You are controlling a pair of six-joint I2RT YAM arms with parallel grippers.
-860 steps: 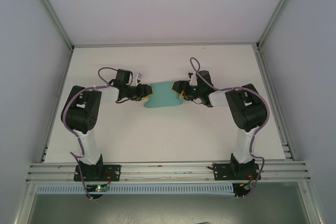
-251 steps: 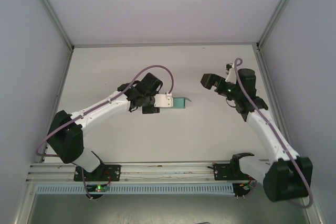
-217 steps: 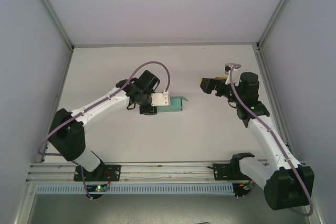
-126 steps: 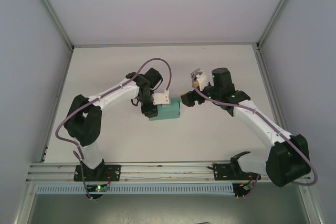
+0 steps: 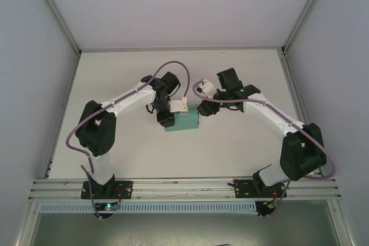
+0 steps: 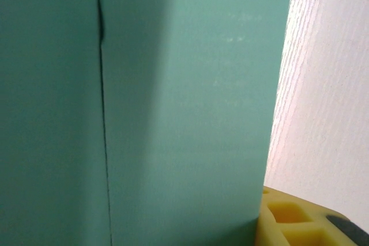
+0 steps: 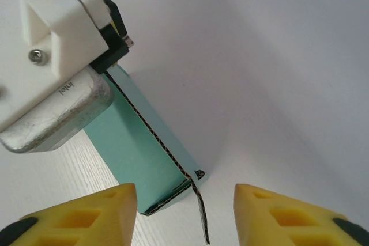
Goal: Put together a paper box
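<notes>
The paper box (image 5: 183,123) is a small low teal-green box on the white table (image 5: 242,148) near the middle. My left gripper (image 5: 168,119) is shut on its left end; in the left wrist view the teal wall (image 6: 184,108) is pressed close, with one yellow finger pad (image 6: 288,220) at its right edge. My right gripper (image 5: 203,109) hovers at the box's right end. In the right wrist view its yellow fingers (image 7: 75,214) stand apart, open, on either side of the box's open corner (image 7: 144,159), where a loose flap (image 7: 200,211) hangs out, touched by neither finger.
The left arm's white camera mount (image 7: 55,21) sits right over the box's far end. Grey enclosure walls (image 5: 34,56) ring the table, and a metal rail (image 5: 184,187) runs along its near edge by both arm bases.
My right arm has swung left from the far right side to the box's right end, and its jaws have narrowed. My left arm has turned the box and drawn it slightly nearer.
</notes>
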